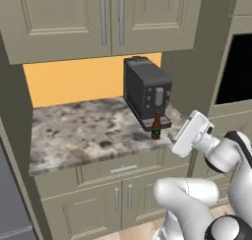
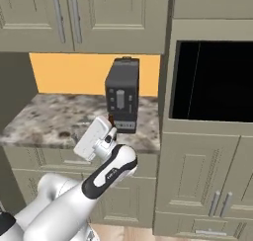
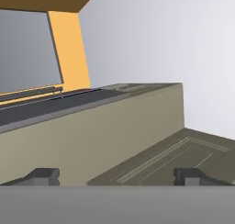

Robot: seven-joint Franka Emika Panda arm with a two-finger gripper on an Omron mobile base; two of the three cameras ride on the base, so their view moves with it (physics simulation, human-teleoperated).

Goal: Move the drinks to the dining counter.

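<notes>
Left base view: a reddish-brown bottle with a greenish cap (image 1: 156, 128) is seen standing upright on the speckled desk (image 1: 78, 131), touching or just in front of the drip tray of the black coffee machine (image 1: 146, 91). That machine is taken as the landmark: the bottle stands at its front foot, near the desk's front edge, and the yellow wall panel (image 1: 74, 79) lies behind the machine and to its left. The second drink, the squat black bottle, cannot be made out in these pictures.

The tool (image 1: 170, 136) is held beside the desk's edge, to the right of the bottle and slightly lower, apart from it. In the hand view its two finger tips (image 3: 43, 176) are shown standing wide apart with nothing between them, so the tool is open and empty. That view is pointed upward, past beige cabinet fronts (image 3: 92, 136) toward the ceiling, and not at the bottle.

In the right base view the bottle is mostly hidden behind the robot's hand (image 2: 94, 136), at the foot of the coffee machine (image 2: 122, 94), with the dark oven opening (image 2: 215, 82) to the machine's right.

As a judgement, the task is at its start: no drink has been lifted, and none has reached the dining counter. What is left appears to be the turning of the tool toward the bottle, the grasp, the carry to the counter, and the same for the other drink.
</notes>
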